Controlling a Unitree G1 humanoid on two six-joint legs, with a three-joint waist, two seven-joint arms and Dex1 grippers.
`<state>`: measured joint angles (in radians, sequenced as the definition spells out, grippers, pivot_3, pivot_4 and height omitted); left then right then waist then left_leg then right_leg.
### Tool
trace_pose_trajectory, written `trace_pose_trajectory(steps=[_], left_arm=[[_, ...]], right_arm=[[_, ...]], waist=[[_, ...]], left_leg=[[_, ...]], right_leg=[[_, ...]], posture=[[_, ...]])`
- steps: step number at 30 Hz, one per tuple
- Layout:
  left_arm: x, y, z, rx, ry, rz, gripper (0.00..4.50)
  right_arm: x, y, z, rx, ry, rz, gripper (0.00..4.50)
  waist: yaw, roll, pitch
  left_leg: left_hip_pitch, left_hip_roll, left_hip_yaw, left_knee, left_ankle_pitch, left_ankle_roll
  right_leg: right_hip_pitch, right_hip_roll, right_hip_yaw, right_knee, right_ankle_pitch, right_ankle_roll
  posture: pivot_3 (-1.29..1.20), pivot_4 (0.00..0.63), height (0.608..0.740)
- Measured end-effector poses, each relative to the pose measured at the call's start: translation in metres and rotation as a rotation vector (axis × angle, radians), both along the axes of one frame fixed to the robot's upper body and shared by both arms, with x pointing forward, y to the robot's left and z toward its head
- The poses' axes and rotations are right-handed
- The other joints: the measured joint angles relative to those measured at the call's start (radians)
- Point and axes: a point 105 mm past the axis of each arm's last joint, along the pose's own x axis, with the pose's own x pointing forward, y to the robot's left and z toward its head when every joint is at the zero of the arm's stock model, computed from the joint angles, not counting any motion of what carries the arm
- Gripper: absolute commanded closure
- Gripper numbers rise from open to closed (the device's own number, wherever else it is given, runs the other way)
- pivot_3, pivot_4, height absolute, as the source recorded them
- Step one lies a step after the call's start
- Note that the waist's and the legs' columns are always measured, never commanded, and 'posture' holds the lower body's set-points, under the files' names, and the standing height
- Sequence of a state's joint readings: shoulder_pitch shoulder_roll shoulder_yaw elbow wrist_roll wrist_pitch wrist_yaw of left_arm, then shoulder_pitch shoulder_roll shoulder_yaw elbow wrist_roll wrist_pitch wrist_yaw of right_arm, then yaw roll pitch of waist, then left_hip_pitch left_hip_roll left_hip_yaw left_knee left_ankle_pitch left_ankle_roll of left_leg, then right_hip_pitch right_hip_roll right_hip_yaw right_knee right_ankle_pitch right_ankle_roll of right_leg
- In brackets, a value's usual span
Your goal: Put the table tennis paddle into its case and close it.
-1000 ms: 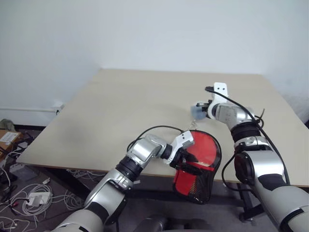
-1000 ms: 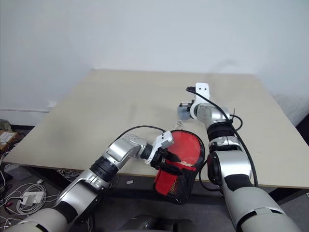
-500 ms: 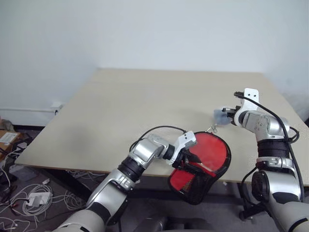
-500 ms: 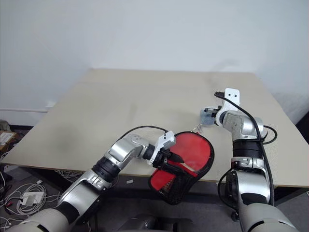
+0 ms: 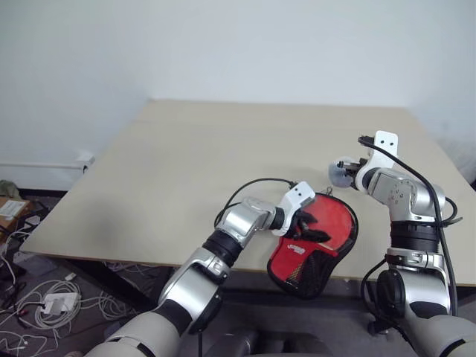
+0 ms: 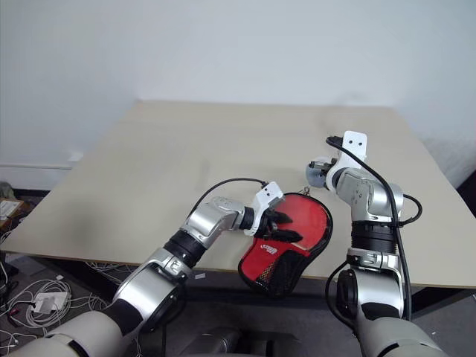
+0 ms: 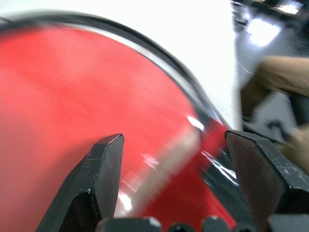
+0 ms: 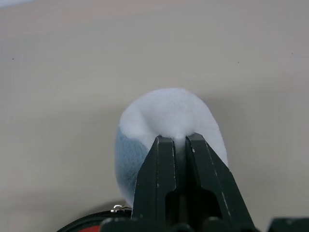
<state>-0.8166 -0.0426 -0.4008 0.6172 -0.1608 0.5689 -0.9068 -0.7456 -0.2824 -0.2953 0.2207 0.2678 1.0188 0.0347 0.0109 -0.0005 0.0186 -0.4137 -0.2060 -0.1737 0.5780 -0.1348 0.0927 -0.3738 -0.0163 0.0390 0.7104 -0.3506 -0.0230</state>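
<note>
Across a wide beige table (image 5: pixel 193 156) set against a plain white wall (image 5: pixel 223 44), most of the surface lies bare, with open room to the far edge and to the robot's left. Cables (image 5: pixel 44 301) litter the floor past the near left corner.

At the near edge, right of centre, sits the case (image 5: pixel 316 242), a red paddle-shaped pouch rimmed in black; its rounded end rests on the tabletop while its narrow black mesh end juts past the edge and hangs over the floor. A small white logo shows on the red fabric near that overhanging end.

From the left, the left gripper (image 5: pixel 303 225) reaches over the case's red face, its two black fingers (image 7: pixel 104 169) spread wide above the fabric and clamping nothing. In the left wrist view, a pale, blurred strip lies on the red between them, and the black zipper rim curves past one finger; whether that strip belongs to the table tennis paddle cannot be told.

Just beyond the case's rounded end, the right gripper (image 8: pixel 176 145) has its jaws pinched tight on a small grey-white plush ball (image 8: pixel 166 118), which joins the case's zipper by a short metal link (image 8: pixel 116 209).
</note>
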Motion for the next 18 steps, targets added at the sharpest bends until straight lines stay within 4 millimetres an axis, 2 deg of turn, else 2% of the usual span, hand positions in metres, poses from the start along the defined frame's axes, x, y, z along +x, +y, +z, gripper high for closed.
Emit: trace_pose_trajectory(steps=[5, 12, 18], left_arm=[[0.008, -0.017, 0.000, 0.004, 0.011, 0.069, 0.93], [0.013, -0.012, -0.008, 0.057, 0.009, 0.091, 0.93], [0.012, -0.005, -0.010, 0.113, 0.006, 0.044, 0.93]], right_arm=[[-0.009, 0.008, -0.016, 0.018, 0.053, 0.013, 4.49], [-0.013, 0.007, -0.007, 0.009, 0.017, -0.001, 4.49], [-0.019, -0.010, -0.012, 0.017, 0.025, -0.054, 4.49]], waist=[[-0.008, 0.000, 0.000], [-0.011, 0.000, 0.000], [-0.009, 0.000, 0.000]], left_leg=[[-0.002, 0.000, 0.000, 0.000, 0.000, 0.000], [-0.001, 0.000, -0.001, 0.006, -0.002, 0.004], [0.000, 0.000, -0.001, 0.007, -0.002, 0.004]], right_leg=[[-0.001, 0.000, 0.000, 0.000, 0.000, 0.000], [0.001, 0.001, -0.002, 0.005, 0.001, 0.001], [0.002, 0.001, -0.002, 0.004, 0.001, 0.001]], posture=[[0.00, 0.000, 0.740], [0.00, 0.000, 0.740], [0.00, 0.000, 0.740]])
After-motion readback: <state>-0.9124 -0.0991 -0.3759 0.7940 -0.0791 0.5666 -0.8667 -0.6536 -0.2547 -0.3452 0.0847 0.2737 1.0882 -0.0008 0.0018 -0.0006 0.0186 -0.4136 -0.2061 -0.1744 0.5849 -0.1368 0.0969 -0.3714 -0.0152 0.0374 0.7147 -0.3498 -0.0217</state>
